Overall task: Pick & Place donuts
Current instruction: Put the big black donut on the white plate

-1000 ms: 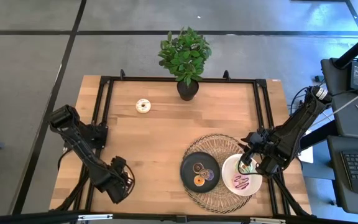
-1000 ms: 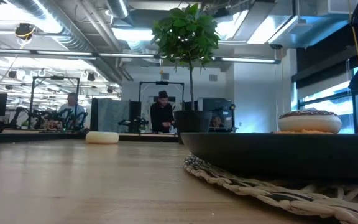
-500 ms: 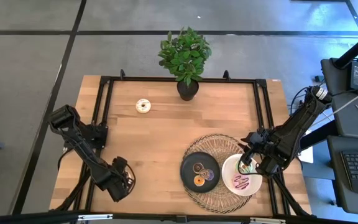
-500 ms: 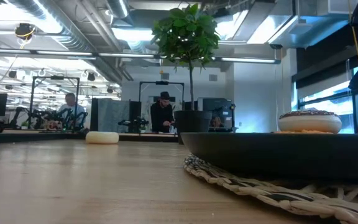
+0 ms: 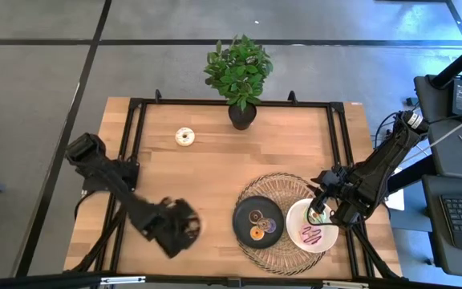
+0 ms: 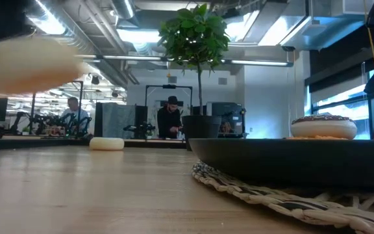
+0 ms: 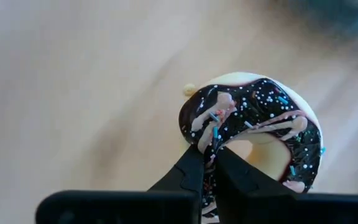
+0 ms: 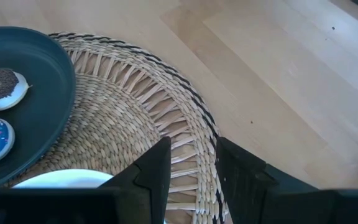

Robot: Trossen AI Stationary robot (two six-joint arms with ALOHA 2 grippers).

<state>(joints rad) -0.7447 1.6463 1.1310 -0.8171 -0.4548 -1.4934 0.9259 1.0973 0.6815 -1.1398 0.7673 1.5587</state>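
My left gripper (image 5: 180, 229) hangs blurred over the table's near left part, shut on a chocolate-iced donut (image 7: 253, 140) with sprinkles. A white donut (image 5: 184, 136) lies flat on the wood at the far left. Four mini donuts lie on the black plate (image 5: 244, 210) on a woven mat (image 5: 283, 186). Beside it a white plate (image 5: 297, 227) bears a pink-and-brown donut (image 5: 311, 235). My right gripper (image 5: 319, 213) hovers over the white plate's far edge, open, with only mat showing between its fingers (image 8: 157, 168). My left gripper pinches the chocolate donut's ring wall (image 7: 211, 144) between its two nearly shut fingers, one outside the ring and one toward the hole. The donut stands past the fingertips with its iced face toward the wrist camera, lifted clear of the table.
A potted plant (image 5: 240, 74) stands at the table's far edge, in the middle. A black frame rail (image 5: 135, 120) runs along the table's sides. Bare wood lies between the white donut and the mat. People show in the room behind.
My left gripper has swung from the near left corner toward the table's right edge, nearer the woven mat, and shows blurred. In the low view a pale blurred shape has come in at the upper left, above the table.
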